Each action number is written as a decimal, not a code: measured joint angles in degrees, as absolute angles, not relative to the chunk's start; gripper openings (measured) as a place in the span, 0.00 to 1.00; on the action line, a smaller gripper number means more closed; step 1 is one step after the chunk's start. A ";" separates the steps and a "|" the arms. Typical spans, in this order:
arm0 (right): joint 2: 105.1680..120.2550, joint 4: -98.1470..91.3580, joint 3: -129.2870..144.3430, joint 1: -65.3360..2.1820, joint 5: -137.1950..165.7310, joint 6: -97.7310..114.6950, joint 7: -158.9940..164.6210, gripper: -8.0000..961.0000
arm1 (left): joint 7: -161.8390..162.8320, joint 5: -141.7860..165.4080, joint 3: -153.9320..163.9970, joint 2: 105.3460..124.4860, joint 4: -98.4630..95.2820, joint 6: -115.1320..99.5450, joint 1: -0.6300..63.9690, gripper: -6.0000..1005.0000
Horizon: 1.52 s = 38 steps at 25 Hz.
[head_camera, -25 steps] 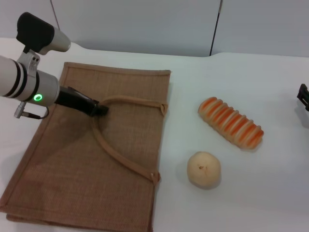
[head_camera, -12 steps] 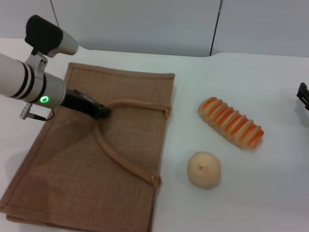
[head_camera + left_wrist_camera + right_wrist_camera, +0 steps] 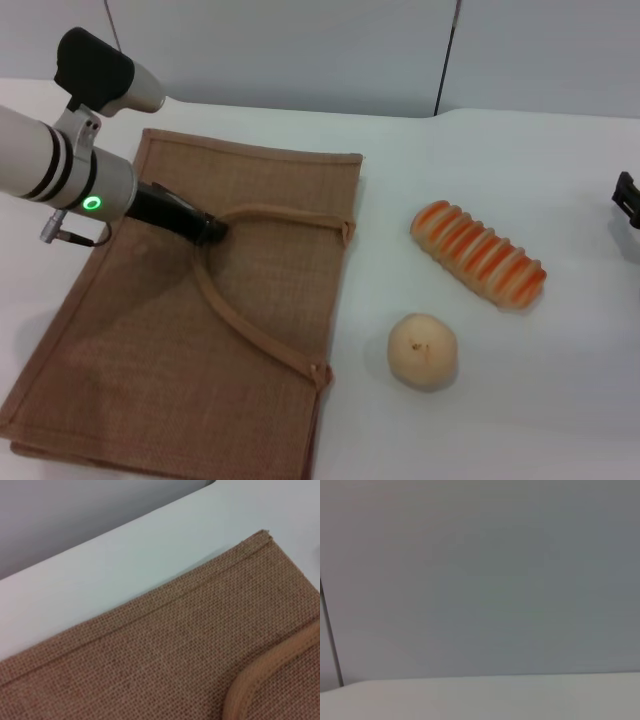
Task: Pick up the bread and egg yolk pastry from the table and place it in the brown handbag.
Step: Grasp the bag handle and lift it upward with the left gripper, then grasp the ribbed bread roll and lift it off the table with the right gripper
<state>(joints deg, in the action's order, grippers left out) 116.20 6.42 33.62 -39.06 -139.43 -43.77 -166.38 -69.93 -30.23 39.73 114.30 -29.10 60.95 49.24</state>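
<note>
Jaws of the left gripper (image 3: 212, 229), left of centre frame, meet the handle (image 3: 245, 325) of the flat bag (image 3: 120, 360); they clamp it. Bread (image 3: 478, 254), its long axis running upper left to lower right, and pastry (image 3: 422, 349) lie well apart rightward, nearer the right gripper (image 3: 627, 200) at the right edge.

Since 1.0 s ago: left gripper (image 3: 208, 230) has shifted slightly toward the robot's right and nearer the robot, tip at the bend of the handle (image 3: 250, 214). Brown handbag (image 3: 150, 350) moved w/ it: far edge and far-right corner now sit further right, body slightly rotated. Handle loop shifted accordingly. Change over the last 0.5 s is minimal.
</note>
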 joint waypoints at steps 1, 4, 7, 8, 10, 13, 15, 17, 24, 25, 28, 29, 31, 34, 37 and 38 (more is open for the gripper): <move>116.20 6.42 33.66 -39.12 -139.42 -43.26 -166.38 0.82 | -69.91 -30.23 39.73 114.28 -29.20 61.15 49.29 0.13; 116.19 6.42 33.79 -39.29 -139.40 -42.32 -166.38 0.82 | -69.63 -30.23 39.73 113.91 -29.50 62.19 49.73 0.13; 116.19 6.42 33.92 -39.29 -139.17 -42.22 -166.59 0.82 | -69.24 -30.26 39.72 113.29 -31.43 65.75 50.55 0.13; 116.19 6.42 33.96 -39.29 -138.98 -42.17 -166.66 0.82 | -69.00 -30.41 39.67 113.29 -33.65 67.74 50.53 0.13; 116.19 6.42 33.99 -39.27 -138.62 -42.02 -166.70 0.82 | -68.63 -30.83 39.33 113.63 -38.41 71.29 50.25 0.13; 116.19 6.42 34.01 -39.22 -138.51 -41.81 -166.73 0.82 | -67.21 -32.32 38.92 114.64 -48.27 78.02 48.97 0.13; 116.19 6.42 34.23 -39.21 -138.52 -41.76 -166.75 0.82 | -65.81 -33.48 38.90 115.15 -54.24 81.90 47.95 0.13; 116.19 6.46 35.16 -39.25 -138.51 -41.80 -166.70 0.82 | -63.69 -35.53 39.02 115.84 -63.09 86.57 46.23 0.13; 116.45 7.63 38.38 -40.45 -137.04 -42.47 -166.36 0.82 | -55.54 -42.97 39.56 115.93 -85.66 96.52 42.61 0.13; 116.45 7.88 38.40 -40.70 -136.59 -42.50 -166.24 0.82 | -54.65 -43.39 39.56 115.89 -87.89 97.41 42.39 0.13; 116.42 9.24 38.46 -41.30 -134.52 -44.74 -165.66 0.82 | -52.89 -43.64 39.52 116.03 -93.47 99.33 41.88 0.13; 116.37 9.65 38.46 -41.32 -133.91 -45.75 -165.61 0.82 | -52.57 -43.65 39.47 116.08 -94.66 99.74 41.82 0.13; 116.29 10.58 38.48 -41.24 -131.87 -48.94 -165.48 0.82 | -51.85 -43.67 39.29 116.10 -96.99 100.58 41.80 0.13; 116.19 11.00 38.49 -40.53 -129.27 -53.84 -164.18 0.82 | -50.95 -43.68 39.12 116.04 -100.01 101.63 41.68 0.13; 115.73 10.73 39.47 -40.01 -125.42 -58.81 -160.05 0.82 | -49.83 -43.85 39.06 115.81 -103.06 102.66 41.47 0.13; 115.51 10.19 40.45 -39.75 -123.57 -60.53 -157.67 0.82 | -49.50 -44.02 39.04 115.68 -103.93 102.93 41.38 0.13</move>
